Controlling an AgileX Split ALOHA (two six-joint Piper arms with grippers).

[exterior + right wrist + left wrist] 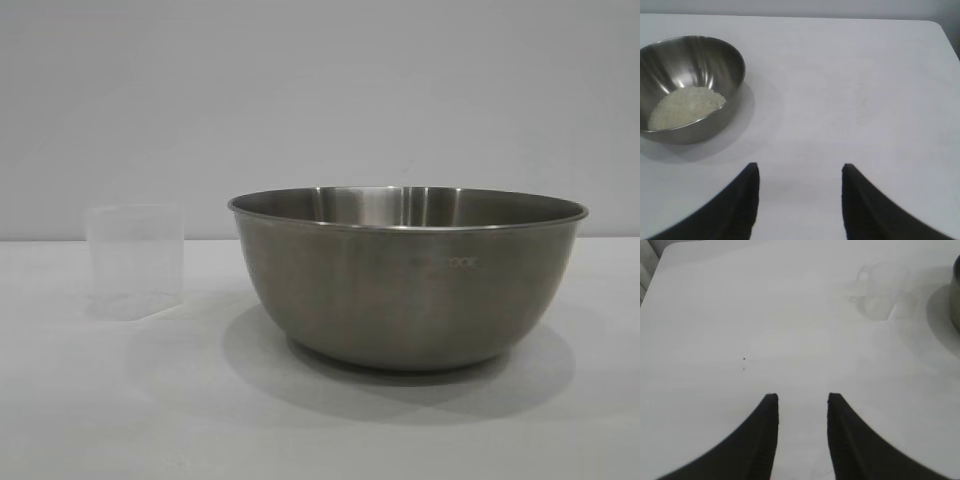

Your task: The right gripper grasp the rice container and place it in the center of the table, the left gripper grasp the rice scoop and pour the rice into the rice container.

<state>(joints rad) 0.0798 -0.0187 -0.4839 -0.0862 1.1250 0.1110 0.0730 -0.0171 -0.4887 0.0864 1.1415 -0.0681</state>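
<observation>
Exterior view | rice scoop (134, 262) faint | rice container (407, 275) interior hidden

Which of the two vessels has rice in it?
The rice container, the big steel bowl: the rice lies at its bottom. The clear rice scoop looks empty.

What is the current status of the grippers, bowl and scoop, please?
Left gripper and right gripper open, empty, above table. Rice in rice container. Rice scoop upright beside it. Nothing in the way.
</observation>
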